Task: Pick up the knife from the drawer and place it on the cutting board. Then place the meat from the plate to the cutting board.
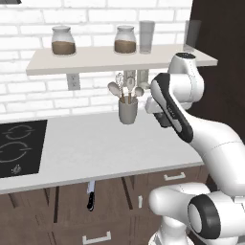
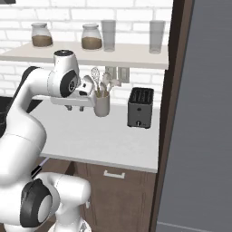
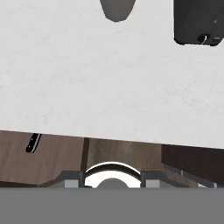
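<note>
Starting at left: black cooktop (image 1: 19, 148) set into white counter (image 1: 105, 148). Knife (image 1: 90, 195) lies in the open drawer (image 1: 72, 201) below the counter's front edge, black handle toward the robot; in hand view its handle (image 3: 33, 142) shows low left. Grey utensil crock (image 1: 128, 111) stands at mid counter near the brick wall, w/ two jars (image 1: 63, 41) on the shelf (image 1: 110, 60) above. Gripper (image 2: 75, 107) hangs above the counter just left of the crock, well apart from the knife; fingers apart, holding nothing. Black toaster (image 2: 139, 108) further right.
</note>
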{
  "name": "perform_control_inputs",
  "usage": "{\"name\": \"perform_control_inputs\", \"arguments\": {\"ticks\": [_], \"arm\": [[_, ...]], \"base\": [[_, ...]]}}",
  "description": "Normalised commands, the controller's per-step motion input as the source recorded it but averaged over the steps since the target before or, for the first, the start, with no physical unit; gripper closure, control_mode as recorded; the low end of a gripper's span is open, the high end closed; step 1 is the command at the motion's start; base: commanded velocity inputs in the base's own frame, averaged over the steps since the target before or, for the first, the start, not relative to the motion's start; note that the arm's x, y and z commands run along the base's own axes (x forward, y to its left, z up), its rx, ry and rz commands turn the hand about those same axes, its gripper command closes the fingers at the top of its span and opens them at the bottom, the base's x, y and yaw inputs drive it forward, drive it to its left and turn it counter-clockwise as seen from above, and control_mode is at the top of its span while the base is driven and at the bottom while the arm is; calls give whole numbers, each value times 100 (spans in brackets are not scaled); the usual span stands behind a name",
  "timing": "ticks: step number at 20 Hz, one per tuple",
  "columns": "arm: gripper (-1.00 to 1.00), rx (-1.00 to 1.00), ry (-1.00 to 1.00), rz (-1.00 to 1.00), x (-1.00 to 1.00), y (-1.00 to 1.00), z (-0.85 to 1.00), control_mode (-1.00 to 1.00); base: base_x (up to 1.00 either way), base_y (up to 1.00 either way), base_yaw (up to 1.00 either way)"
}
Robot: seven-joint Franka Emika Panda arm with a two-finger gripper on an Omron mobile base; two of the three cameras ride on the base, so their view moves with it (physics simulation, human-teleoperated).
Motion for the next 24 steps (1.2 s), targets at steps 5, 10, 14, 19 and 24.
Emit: {"name": "perform_control_inputs", "arguments": {"ticks": [5, 10, 14, 19, 24], "arm": [[-100, -5, 9, 1, -8, 10, -18, -100], [-100, 0, 18, 0, -25, 0, -48, -100], [-100, 1, 22, 0, -8, 17, -50, -100], [-100, 12, 1, -9, 2, 71, -73, -100], [-100, 14, 8, -10, 0, 99, -84, -100]], "base": [[0, 0, 0], [0, 0, 0], [0, 0, 0], [0, 0, 0], [0, 0, 0]]}}
